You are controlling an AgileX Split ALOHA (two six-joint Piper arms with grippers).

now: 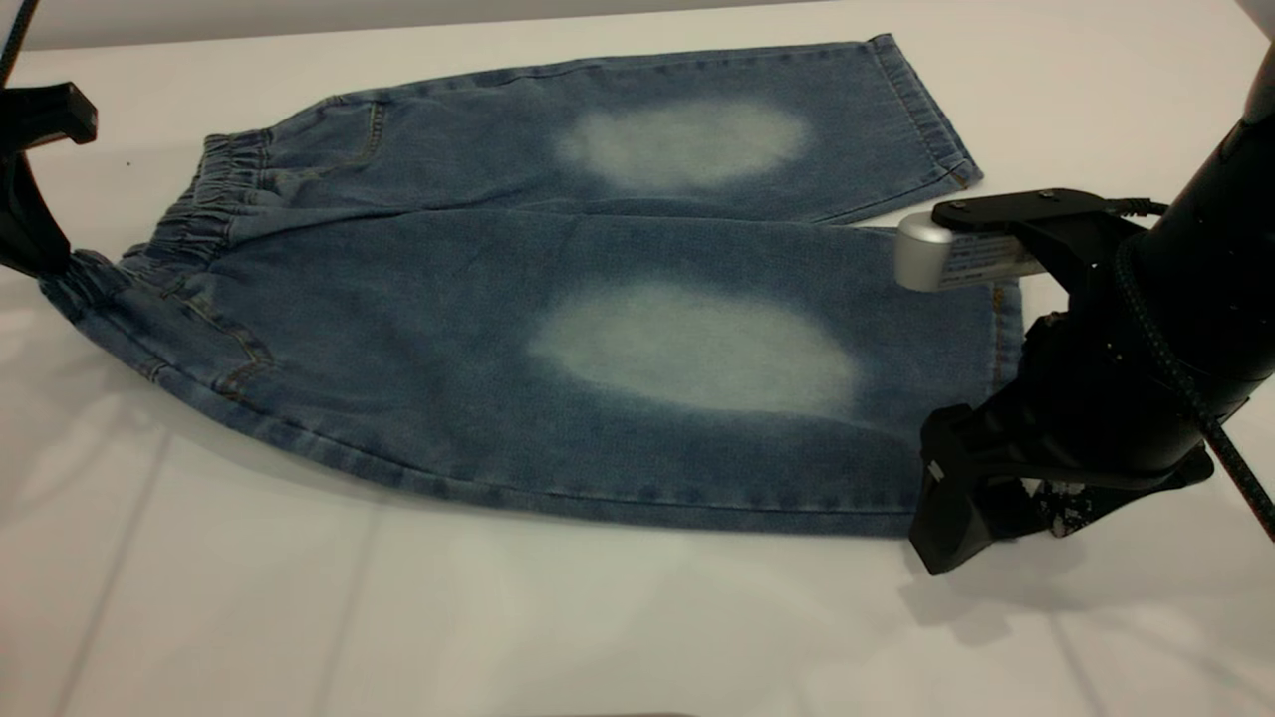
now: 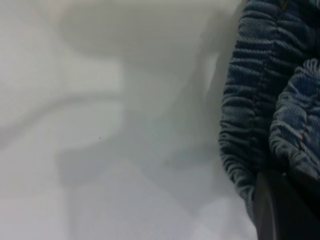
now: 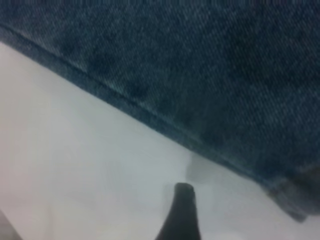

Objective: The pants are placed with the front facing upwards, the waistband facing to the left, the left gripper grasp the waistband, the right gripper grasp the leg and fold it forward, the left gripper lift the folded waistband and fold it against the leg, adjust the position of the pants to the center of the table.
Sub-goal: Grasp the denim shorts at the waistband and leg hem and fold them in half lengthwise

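A: Lower right of the exterior frame: the right gripper (image 1: pixel 981 528), low at the hem corner of the near leg. Fingers spread; one tip (image 3: pixel 183 210) bare on the table (image 1: pixel 498 617), clear of denim.

B: And far left?

A: The left gripper (image 1: pixel 40 249), against the waistband (image 1: pixel 199 199). It's shut on the corner.

B: Count?

A: One pants (image 1: pixel 558 329), flat, two pale ovals; two grippers.

No legible text; label on right wrist camera (image 1: pixel 964 261) too blurred
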